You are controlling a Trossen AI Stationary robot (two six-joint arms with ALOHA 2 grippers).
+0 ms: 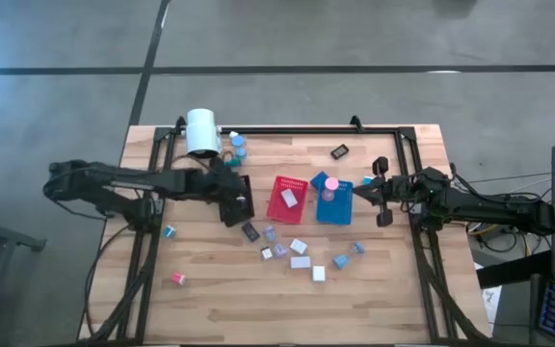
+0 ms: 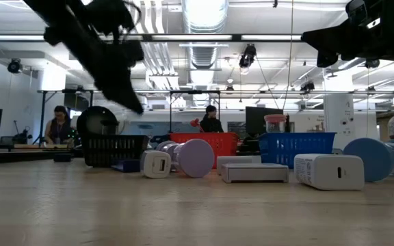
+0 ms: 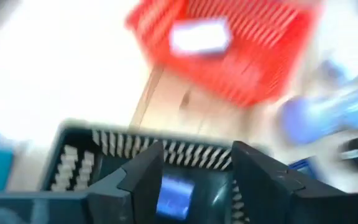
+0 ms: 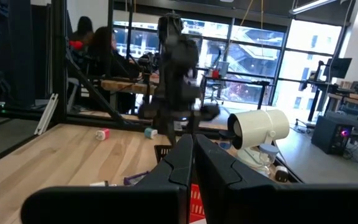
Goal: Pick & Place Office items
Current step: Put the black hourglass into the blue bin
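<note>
Office items (image 1: 300,248) — the left gripper (image 3: 194,177) is over the black tray (image 3: 73,158).
A small blue piece (image 3: 174,194) lies loose on the tray's floor, below the gripper's parted fingers. The other pieces lie scattered beyond the fingertips; the right gripper (image 4: 194,165) waits pinched shut, empty, farther off.
</note>
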